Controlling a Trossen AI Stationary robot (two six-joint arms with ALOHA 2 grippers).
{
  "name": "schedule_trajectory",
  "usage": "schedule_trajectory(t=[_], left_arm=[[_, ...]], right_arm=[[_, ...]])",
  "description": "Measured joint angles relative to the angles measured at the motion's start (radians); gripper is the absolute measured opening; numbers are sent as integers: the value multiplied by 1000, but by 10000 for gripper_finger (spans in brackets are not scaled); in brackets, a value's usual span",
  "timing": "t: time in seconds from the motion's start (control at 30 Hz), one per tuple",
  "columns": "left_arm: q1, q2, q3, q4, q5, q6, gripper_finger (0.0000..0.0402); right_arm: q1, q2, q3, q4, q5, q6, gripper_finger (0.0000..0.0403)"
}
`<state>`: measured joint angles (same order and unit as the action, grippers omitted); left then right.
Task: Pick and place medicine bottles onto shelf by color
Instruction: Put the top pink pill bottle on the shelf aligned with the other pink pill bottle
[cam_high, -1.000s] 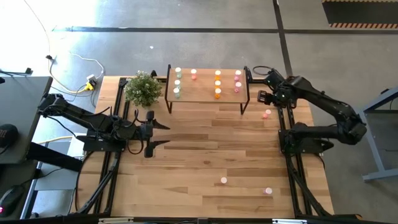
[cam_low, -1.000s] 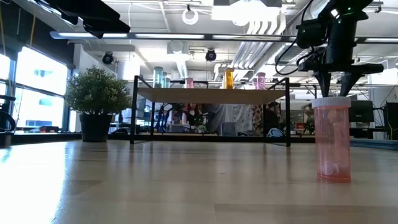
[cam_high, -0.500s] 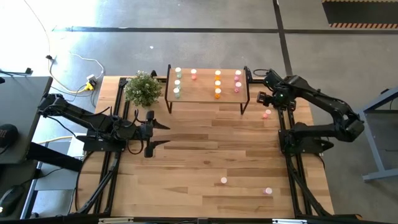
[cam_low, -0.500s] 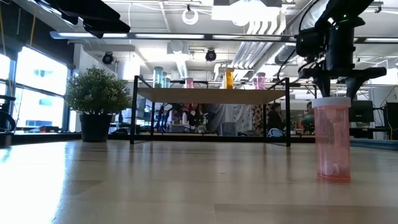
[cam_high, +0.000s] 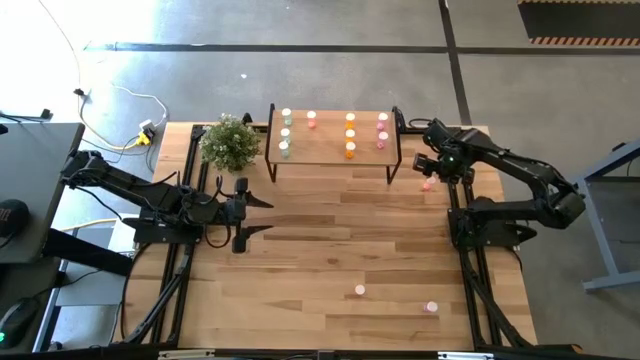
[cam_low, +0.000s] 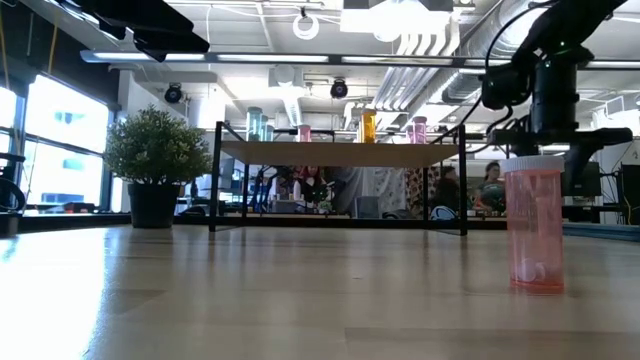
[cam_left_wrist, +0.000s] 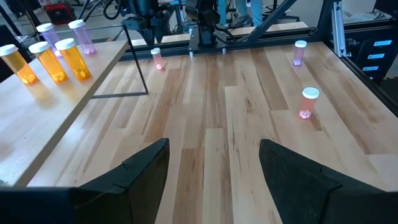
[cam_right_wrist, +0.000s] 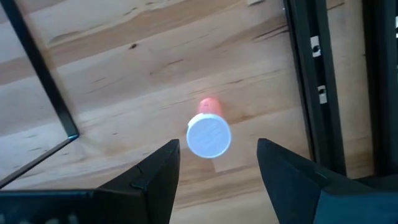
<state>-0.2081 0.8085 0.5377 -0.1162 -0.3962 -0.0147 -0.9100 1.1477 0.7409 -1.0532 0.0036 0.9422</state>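
A pink bottle (cam_right_wrist: 209, 135) with a white cap stands upright on the table just right of the shelf (cam_high: 330, 150); it also shows in the high view (cam_high: 428, 185). My right gripper (cam_right_wrist: 217, 147) hangs open above it, pointing down, one finger on either side of the cap and clear of it. The shelf top carries rows of bottles: green (cam_high: 285, 133), pink (cam_high: 311, 119), orange (cam_high: 350, 136) and magenta (cam_high: 382, 130). My left gripper (cam_high: 258, 215) waits open at the table's left, left of the middle.
Two more pink bottles (cam_high: 360, 291) (cam_high: 432, 307) stand near the table's front edge. A potted plant (cam_high: 230, 142) sits left of the shelf. The shelf's black leg (cam_right_wrist: 43, 81) and the table's black side rail (cam_right_wrist: 317, 87) flank the bottle under my right gripper.
My right gripper has come down toward the pink bottle beside the shelf, and its fingers have spread wider. The bottle has stayed where it was.
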Motion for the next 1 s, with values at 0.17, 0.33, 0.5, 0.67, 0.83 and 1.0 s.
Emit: schedule_trajectory(t=[0.17, 0.33, 0.5, 0.67, 0.83, 1.0], left_arm=[[0, 0, 0, 1, 0, 0, 241], [0, 0, 0, 1, 0, 0, 241], [0, 0, 0, 1, 0, 0, 241], [0, 0, 0, 1, 0, 0, 241], [0, 0, 0, 1, 0, 0, 241], [0, 0, 0, 0, 0, 0, 241]], right_arm=[[1, 0, -4, 16, 6, 3, 204], [1, 0, -4, 30, 12, 23, 204], [6, 0, -4, 28, 13, 37, 204], [32, 32, -4, 28, 19, 51, 204], [40, 75, -4, 28, 42, 49, 204], [41, 111, -4, 56, 43, 52, 204]])
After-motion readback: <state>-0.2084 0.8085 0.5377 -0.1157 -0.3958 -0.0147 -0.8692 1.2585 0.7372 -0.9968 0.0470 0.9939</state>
